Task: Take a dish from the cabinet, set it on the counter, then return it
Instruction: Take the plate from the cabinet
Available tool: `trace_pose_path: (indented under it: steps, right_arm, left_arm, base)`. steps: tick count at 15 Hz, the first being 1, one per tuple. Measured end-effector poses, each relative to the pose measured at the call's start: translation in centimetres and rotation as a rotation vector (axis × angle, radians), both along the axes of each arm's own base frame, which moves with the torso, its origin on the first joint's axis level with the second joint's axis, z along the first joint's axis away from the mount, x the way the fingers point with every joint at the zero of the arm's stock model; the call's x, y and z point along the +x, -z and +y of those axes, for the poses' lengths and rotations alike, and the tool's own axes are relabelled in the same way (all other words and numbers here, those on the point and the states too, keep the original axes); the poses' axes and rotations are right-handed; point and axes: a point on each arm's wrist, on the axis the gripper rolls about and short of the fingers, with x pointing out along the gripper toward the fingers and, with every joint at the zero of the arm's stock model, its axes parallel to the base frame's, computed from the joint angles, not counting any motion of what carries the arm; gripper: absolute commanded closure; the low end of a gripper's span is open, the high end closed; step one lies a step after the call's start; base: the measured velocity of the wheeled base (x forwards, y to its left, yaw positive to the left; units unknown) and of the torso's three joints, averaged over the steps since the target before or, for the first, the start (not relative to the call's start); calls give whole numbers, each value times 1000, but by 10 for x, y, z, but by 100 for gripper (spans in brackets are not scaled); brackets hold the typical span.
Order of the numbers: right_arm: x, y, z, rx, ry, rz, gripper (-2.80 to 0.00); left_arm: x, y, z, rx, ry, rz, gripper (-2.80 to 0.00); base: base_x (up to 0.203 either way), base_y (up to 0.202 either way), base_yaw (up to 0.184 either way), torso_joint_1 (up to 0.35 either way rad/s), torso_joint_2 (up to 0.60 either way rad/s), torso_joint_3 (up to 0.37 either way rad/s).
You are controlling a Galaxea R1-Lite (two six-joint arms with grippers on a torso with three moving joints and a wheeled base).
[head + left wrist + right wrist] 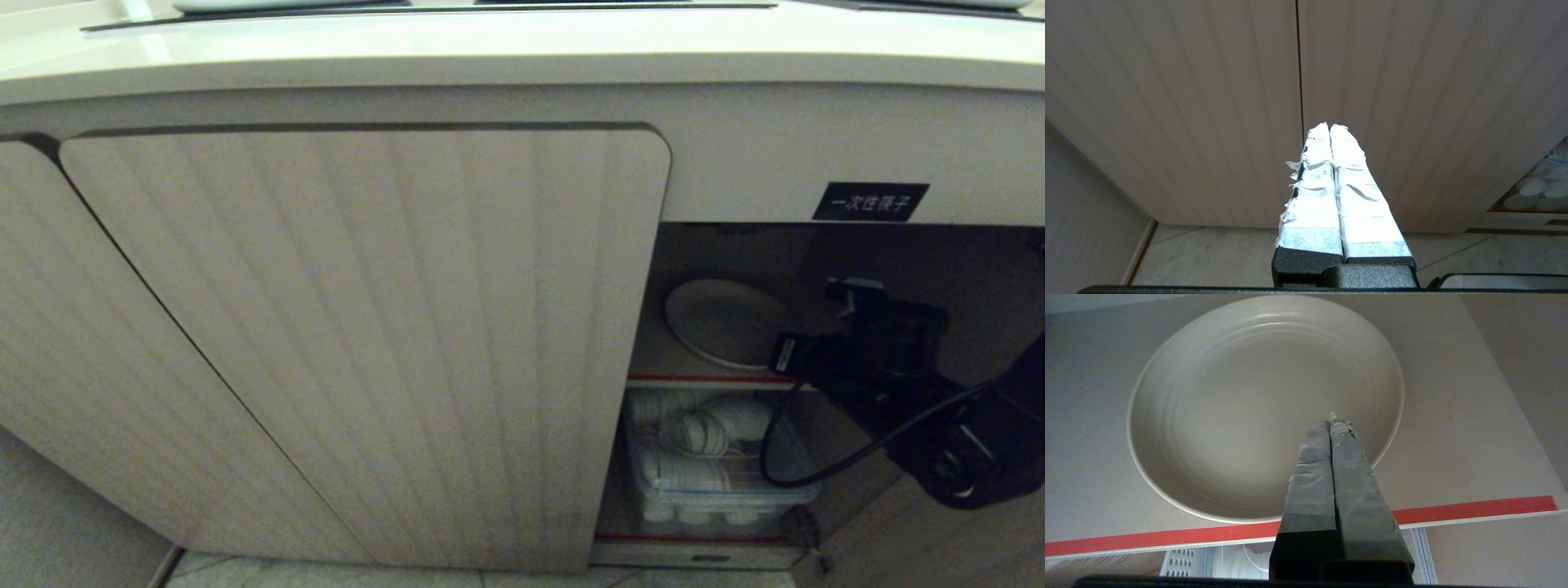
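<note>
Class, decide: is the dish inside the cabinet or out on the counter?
Inside. The dish lies flat on the cabinet's red-edged shelf, behind the open doorway; the shut right gripper hovers above it.

The left gripper [1329, 127] has its white-taped fingers [1349, 171] pressed together, tips pointing at the seam between two ribbed doors of the cabinet [1208, 102]. Below the fingers lies tiled floor [1216, 257]; off to one side, white dishes [1533, 192] show on a red-edged shelf.

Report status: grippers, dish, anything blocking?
Right gripper shut, empty, over the dish's near rim. Left gripper shut, parked facing closed doors. Dish flat on the red-edged shelf, unheld. Nothing in the way.
</note>
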Motion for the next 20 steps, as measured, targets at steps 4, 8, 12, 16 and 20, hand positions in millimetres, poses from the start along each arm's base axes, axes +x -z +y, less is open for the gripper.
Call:
trace_pose_path:
  steps: [4, 8, 12, 16, 20]
  right_arm:
    - [3, 0, -1, 0, 5, -4, 0]
    - [7, -4, -4, -19, 11, -18, -196]
    - [8, -4, -6, -24, 16, -15, -280]
    - [8, -5, -6, -23, 18, -25, -280]
    - [8, -6, -7, -23, 21, -29, -280]
  left_arm:
    - [0, 0, 0, 0, 0, 0, 0]
    - [0, 0, 0, 0, 0, 0, 0]
    - [0, 0, 0, 0, 0, 0, 0]
    - [0, 0, 0, 0, 0, 0, 0]
    - [0, 0, 0, 0, 0, 0, 0]
  base:
    - [0, 0, 0, 0, 0, 0]
    - [0, 0, 0, 0, 0, 0]
    - [0, 0, 0, 0, 0, 0]
    - [0, 0, 0, 0, 0, 0]
    - [0, 0, 0, 0, 0, 0]
